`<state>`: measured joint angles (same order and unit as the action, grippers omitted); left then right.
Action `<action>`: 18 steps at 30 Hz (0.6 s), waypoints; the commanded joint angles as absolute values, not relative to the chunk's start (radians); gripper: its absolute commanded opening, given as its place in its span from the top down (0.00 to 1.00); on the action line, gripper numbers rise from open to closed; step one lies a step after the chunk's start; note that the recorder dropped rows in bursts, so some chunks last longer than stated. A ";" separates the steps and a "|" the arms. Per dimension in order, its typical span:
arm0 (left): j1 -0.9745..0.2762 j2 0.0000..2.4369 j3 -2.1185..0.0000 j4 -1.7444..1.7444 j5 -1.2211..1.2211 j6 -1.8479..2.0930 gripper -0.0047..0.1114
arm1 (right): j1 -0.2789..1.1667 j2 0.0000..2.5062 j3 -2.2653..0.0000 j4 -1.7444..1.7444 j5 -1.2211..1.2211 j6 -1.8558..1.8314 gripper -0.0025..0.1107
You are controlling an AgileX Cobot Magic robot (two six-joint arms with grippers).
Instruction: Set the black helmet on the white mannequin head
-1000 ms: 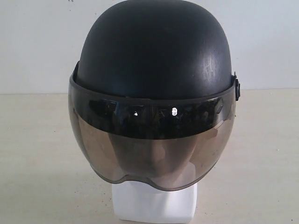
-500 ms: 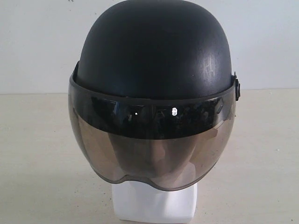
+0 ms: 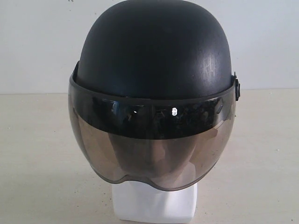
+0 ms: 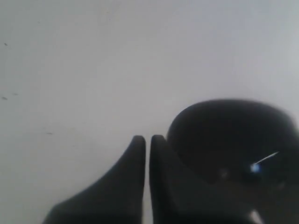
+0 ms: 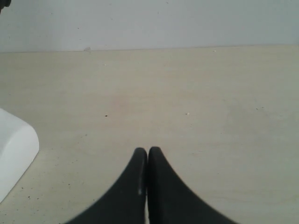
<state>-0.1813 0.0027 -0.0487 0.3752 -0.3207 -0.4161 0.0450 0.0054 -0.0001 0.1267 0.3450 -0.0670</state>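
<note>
Black helmet (image 3: 154, 51) sits on white mannequin head (image 3: 154, 205).

No readable txt, labels, brands or nos. in any view.

Soft even light; glints sat on smoky translucent curved visor (image 3: 154, 154). Left wrist view blurred matte black rounded helmet (image 4: 233, 135).

Pale beige matte table (image 3: 37, 154). It runs out ahead of the right claw (image 5: 147, 151) to a white wall (image 5: 140, 23). The white mannequin head (image 3: 154, 205) stands directly on it, on its blocky neck base. A corner of that base shows off to one side of the claw's pressed-together tips, apart from them. A tiny dark speck (image 5: 106, 115) lies on the tabletop ahead of the claw.
</note>
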 commanded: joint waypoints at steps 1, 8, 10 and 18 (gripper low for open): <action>-0.179 0.000 0.000 0.000 -0.214 0.232 0.92 | 0.047 0.000 0.000 0.124 0.342 -0.065 0.98; -0.179 0.000 0.000 -0.300 0.075 0.466 0.92 | 0.047 0.000 0.000 0.124 0.342 -0.065 0.98; -0.179 0.000 0.000 -0.303 0.119 0.421 0.92 | 0.047 0.000 0.000 0.124 0.342 -0.065 0.98; -0.176 0.000 0.000 -0.303 0.221 0.234 0.92 | 0.047 0.000 0.000 0.124 0.342 -0.065 0.98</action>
<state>-0.1813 0.0027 -0.0035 -0.2911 0.1848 0.2987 0.0450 0.0054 -0.0001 0.1267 0.3450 -0.0670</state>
